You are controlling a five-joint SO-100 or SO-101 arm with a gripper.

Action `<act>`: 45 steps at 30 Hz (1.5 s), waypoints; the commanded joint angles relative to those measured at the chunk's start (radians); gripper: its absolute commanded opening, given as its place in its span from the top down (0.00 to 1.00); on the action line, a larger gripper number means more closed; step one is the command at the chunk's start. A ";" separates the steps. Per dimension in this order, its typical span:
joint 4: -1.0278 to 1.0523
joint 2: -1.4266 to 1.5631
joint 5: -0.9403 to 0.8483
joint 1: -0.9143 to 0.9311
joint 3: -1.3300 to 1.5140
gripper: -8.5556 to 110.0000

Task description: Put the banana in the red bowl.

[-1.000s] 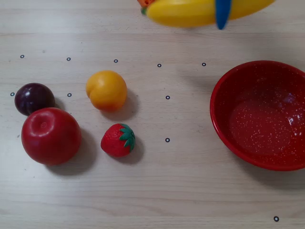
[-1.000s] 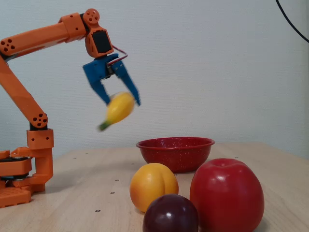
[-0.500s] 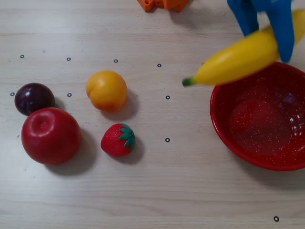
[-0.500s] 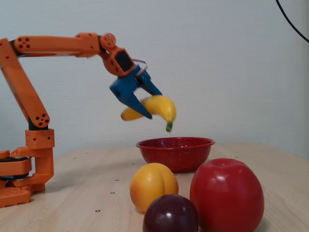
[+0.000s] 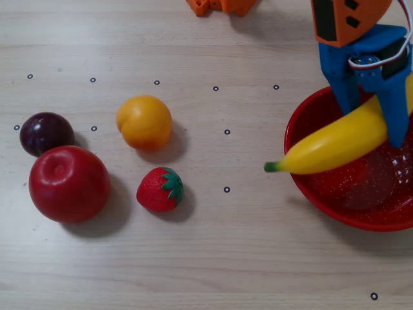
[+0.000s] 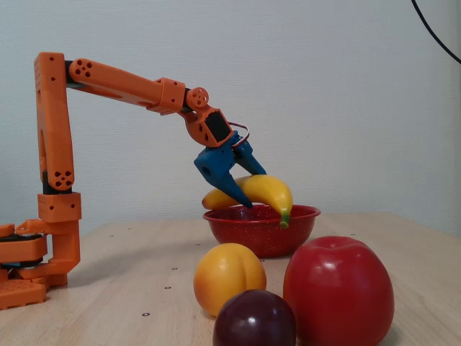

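On the pale wooden table [image 5: 258, 258] sit four fruits: a red apple [image 5: 69, 184] with a dark plum [image 5: 46, 132] touching it, an orange peach [image 5: 144, 122], and a strawberry [image 5: 160, 189]. Small ring marks [image 5: 227, 132] dot the tabletop.

— What carries everything here?
— A pale wood-grain bench [image 5: 258, 258], marked with small dark printed rings [image 5: 226, 189] spaced in rows.
— And behind it?
— In the fixed view, a plain off-white textured wall [image 6: 346, 86], evenly lit, with a thin black cable [image 6: 436, 32] curving down at the upper right corner.
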 commanded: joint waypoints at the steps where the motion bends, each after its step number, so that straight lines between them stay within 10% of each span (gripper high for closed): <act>1: -0.055 0.034 0.031 0.003 -0.118 0.93; 9: -0.049 -0.008 0.054 -0.002 -0.103 0.91; 13: 0.017 0.000 0.026 -0.008 -0.103 0.65; 18: 0.067 0.023 0.021 -0.009 -0.114 0.59; 34: 0.158 0.204 -0.107 -0.046 -0.169 0.93; 45: 0.126 0.569 -0.107 -0.129 0.178 0.93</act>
